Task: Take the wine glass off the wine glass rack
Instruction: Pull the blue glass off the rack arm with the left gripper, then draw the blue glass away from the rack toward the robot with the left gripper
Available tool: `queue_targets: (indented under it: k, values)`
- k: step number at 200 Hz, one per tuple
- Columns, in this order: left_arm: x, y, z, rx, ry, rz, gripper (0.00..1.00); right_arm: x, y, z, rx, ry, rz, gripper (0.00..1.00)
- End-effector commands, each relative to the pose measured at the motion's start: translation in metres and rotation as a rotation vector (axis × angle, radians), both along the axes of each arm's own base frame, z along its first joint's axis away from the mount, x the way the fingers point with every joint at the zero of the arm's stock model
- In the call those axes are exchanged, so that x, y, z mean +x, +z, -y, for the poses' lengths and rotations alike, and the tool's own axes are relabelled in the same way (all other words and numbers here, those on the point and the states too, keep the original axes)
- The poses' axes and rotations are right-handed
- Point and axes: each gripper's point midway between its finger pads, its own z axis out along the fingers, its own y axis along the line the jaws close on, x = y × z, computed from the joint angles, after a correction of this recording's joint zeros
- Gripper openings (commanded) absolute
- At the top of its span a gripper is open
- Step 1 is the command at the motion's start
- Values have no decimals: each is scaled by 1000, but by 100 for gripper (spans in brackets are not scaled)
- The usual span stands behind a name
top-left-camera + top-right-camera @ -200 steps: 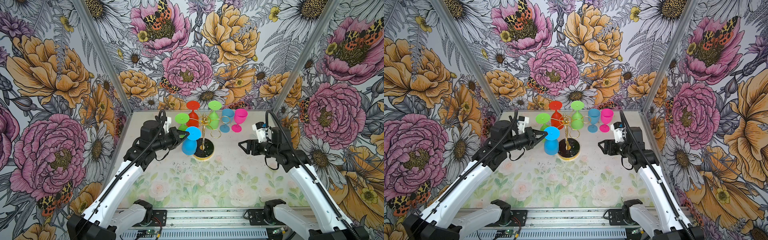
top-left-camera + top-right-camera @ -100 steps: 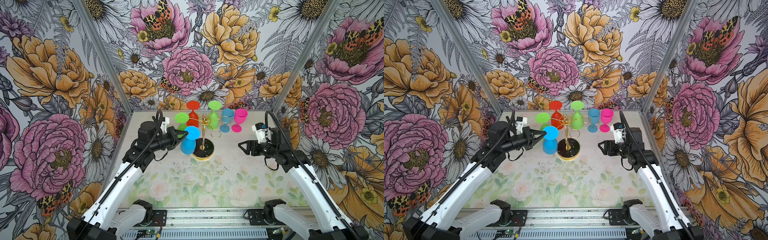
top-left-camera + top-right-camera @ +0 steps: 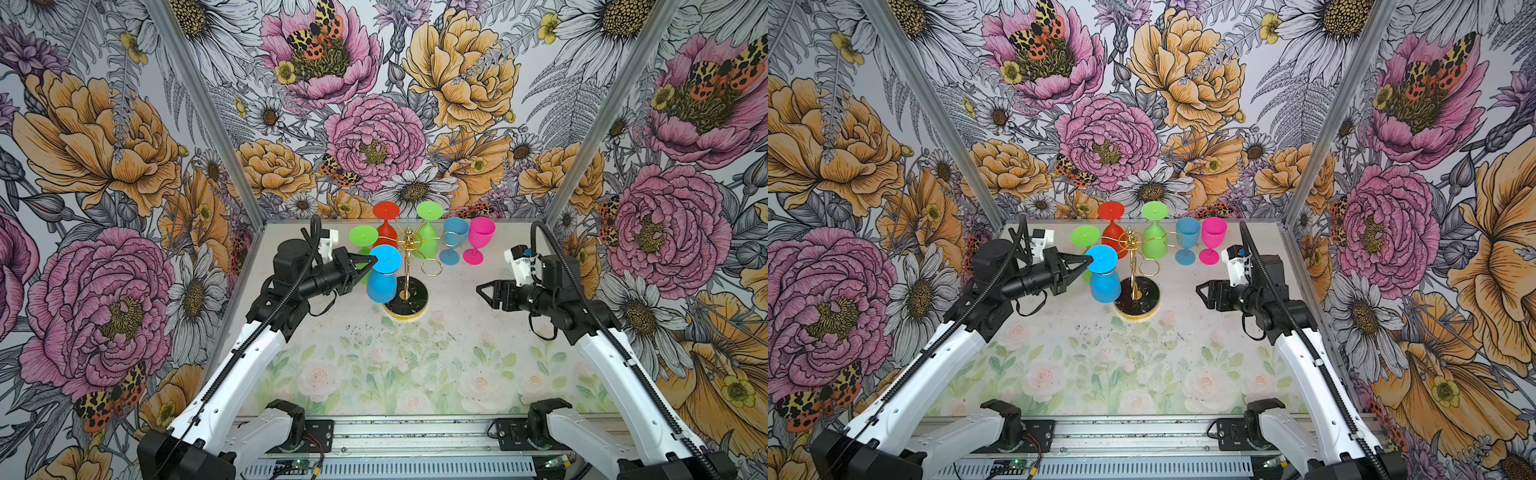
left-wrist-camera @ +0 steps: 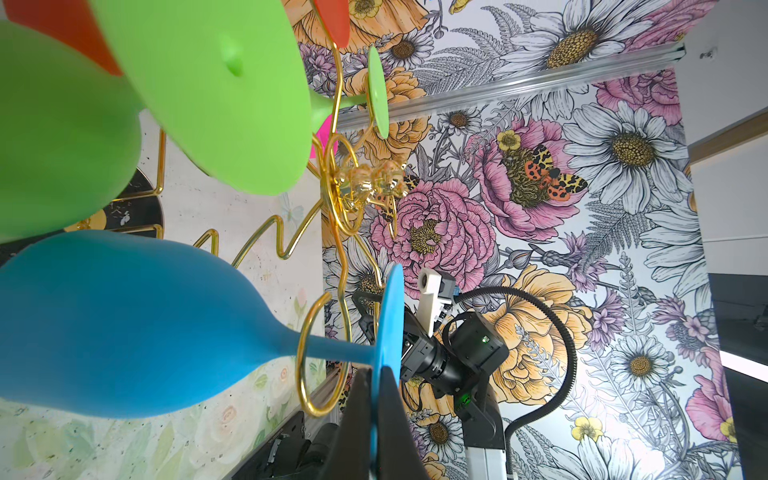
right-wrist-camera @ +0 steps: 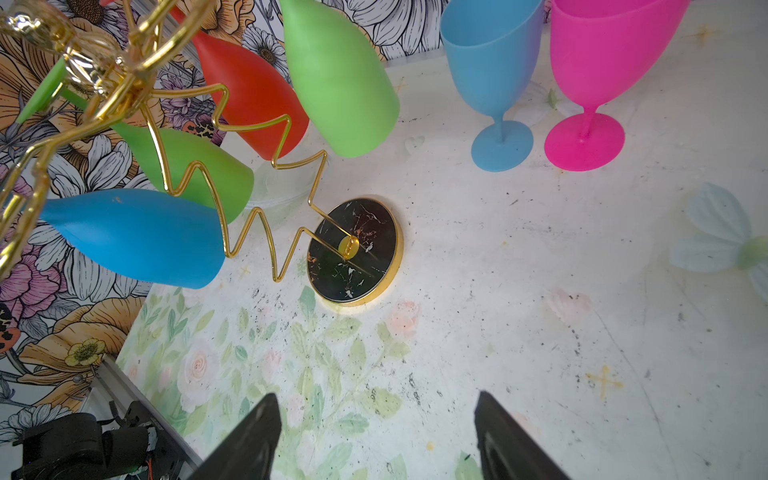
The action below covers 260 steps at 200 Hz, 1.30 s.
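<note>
The wine glass rack (image 3: 406,266) (image 3: 1133,270) is a gold wire stand on a round black base (image 5: 353,253), at the back middle of the table. A blue wine glass (image 3: 380,284) (image 3: 1104,284) (image 4: 124,324) (image 5: 137,237) hangs bowl down from its front left arm, the stem inside a gold loop. My left gripper (image 3: 372,261) (image 3: 1089,260) (image 4: 376,374) is shut on the rim of this glass's flat foot, reaching in from the left. My right gripper (image 3: 482,291) (image 3: 1202,291) (image 5: 376,409) stands open and empty to the right of the rack, well apart from it.
A red glass (image 3: 385,226) and two green glasses (image 3: 363,237) (image 3: 428,245) also hang from the rack. A light blue glass (image 3: 454,241) and a pink glass (image 3: 478,241) stand upright on the table at the back right. Flowered walls close in three sides.
My left gripper's jaws have closed the last bit onto the blue glass's foot. The glass has risen a little. The right arm has not moved.
</note>
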Motion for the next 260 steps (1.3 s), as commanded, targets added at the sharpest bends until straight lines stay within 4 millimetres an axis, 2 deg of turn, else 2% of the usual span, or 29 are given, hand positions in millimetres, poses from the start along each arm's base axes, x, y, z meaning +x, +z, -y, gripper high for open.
queue_targets:
  k: [1,93,174,260]
  values:
    - [3,10,4,-27,-30,28,0,0,3,-1,2,-1,33,74]
    - [17,18,9,-30,-37,32,0,-2,3,0,1,-4,38,74]
    - [29,12,1,-23,14,18,0,-3,3,1,-2,-7,41,74]
    - [31,8,-9,-22,60,7,0,-1,4,-1,-2,5,42,74]
